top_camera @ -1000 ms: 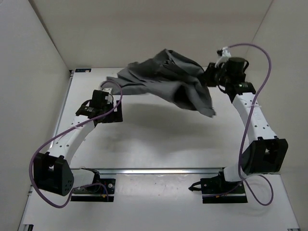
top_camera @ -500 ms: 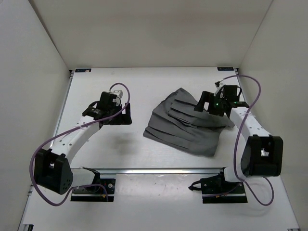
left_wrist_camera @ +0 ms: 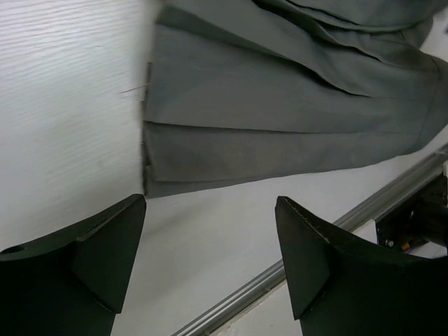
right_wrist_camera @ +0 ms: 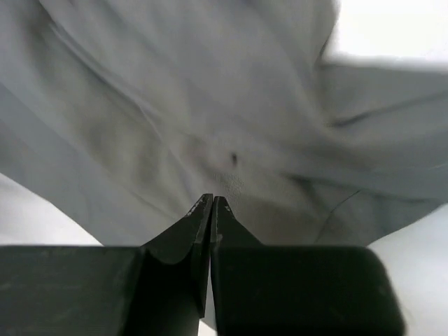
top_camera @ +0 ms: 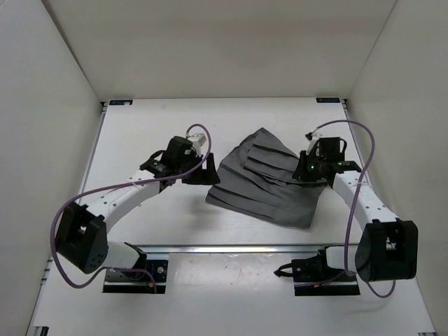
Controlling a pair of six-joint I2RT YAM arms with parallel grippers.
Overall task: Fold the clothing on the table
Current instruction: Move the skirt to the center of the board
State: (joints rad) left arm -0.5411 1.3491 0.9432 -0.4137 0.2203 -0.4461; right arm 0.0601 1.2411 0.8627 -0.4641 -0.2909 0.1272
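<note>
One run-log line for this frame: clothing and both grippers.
clothing: spread on table | left gripper: open, empty, beside clothing | right gripper: shut, above clothing

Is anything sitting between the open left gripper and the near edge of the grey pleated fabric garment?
Nothing visible. Only a strip of the matte white table separates the left gripper from the medium-grey pleated fabric garment.

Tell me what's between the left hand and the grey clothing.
Just bare table between the left hand and the edge of the clothing, clearest in the left wrist view.
</note>
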